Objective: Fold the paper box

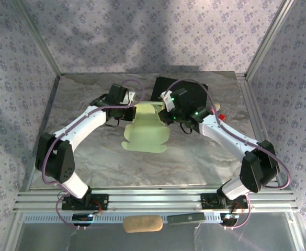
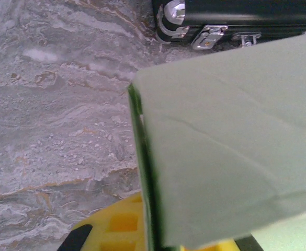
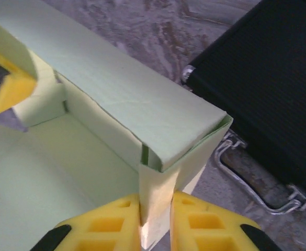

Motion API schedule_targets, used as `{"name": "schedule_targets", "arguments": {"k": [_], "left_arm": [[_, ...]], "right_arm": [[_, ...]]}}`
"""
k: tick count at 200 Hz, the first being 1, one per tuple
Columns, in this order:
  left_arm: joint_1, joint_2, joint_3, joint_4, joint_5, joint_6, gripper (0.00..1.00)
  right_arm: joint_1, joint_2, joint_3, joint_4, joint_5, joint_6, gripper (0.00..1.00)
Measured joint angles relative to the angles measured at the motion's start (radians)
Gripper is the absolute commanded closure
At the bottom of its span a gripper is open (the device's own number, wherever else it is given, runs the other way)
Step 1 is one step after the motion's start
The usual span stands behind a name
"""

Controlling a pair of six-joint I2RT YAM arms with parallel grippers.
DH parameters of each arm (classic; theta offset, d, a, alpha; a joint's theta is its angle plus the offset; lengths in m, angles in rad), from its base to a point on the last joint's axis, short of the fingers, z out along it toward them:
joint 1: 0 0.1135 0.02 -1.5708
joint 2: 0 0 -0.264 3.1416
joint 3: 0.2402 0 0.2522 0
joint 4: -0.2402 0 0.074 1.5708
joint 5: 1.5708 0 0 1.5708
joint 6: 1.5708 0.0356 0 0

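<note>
Nearest, just outside the table's near edge, a tan rounded oblong pad [image 1: 142,224] lies beside a dark flat bar [image 1: 187,218]. Past the ribbed aluminium rails, the table [image 1: 205,157] is a glossy grey marbled sheet with rusty veins. Midway across it, toward the far edge, sits the paper box [image 1: 145,133]. It is thin, matt, pale yellow-green card, with rounded flaps lying flat on the near side and faintly creased double-layered walls raised on the far side. The right tool [image 3: 155,230], its fingers yellow and waffle-patterned, is closing on the box's far right corner wall. The left tool [image 2: 153,243] is closed, gripping the far left wall, and a broad card panel blocks much of its wrist camera. Just behind the box, right of centre, stands a black textured case [image 3: 268,78] with chrome corners, latches and a wire metal handle [image 3: 247,188]. A small red thing [image 1: 222,116] lies beside the right arm.
</note>
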Motion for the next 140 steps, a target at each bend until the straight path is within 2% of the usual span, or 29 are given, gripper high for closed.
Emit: {"name": "schedule_targets", "arguments": {"k": [21,87,114,140], "left_arm": [[0.000,0.000,0.000,-0.011,-0.015,0.000,1.00],[0.000,0.000,0.000,-0.020,-0.031,0.000,1.00],[0.000,0.000,0.000,-0.020,-0.033,0.000,1.00],[0.000,0.000,0.000,-0.019,-0.032,0.000,1.00]], "right_arm": [[0.037,0.051,0.034,-0.020,0.134,0.029,1.00],[0.178,0.191,0.154,-0.124,0.539,0.217,1.00],[0.192,0.201,0.160,-0.137,0.581,0.262,1.00],[0.170,0.201,0.160,-0.126,0.547,0.269,0.92]]}}
